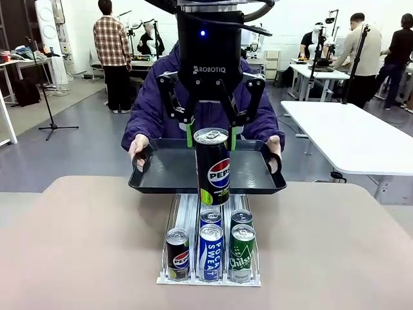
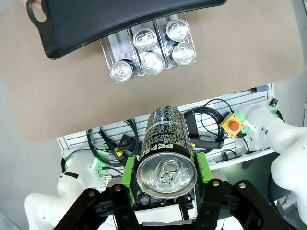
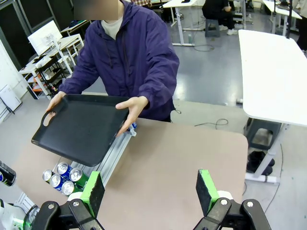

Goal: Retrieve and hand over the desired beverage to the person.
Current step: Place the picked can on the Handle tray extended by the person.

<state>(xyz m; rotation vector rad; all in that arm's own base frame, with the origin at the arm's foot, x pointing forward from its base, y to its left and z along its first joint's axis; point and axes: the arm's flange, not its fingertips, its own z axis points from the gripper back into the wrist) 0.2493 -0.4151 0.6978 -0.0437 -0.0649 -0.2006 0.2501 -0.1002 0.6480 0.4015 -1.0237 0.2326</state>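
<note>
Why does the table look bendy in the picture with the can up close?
Left wrist view: the wide-angle lens bows the table edge and makes the Pepsi can loom huge, its lid glinting. Front view: the table's far edge runs straight, and the picture looks sharp.

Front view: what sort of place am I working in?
Probably a robotics lab or open workshop: long white tables, people working at far benches, and a tripod stand set up on the left.
</note>
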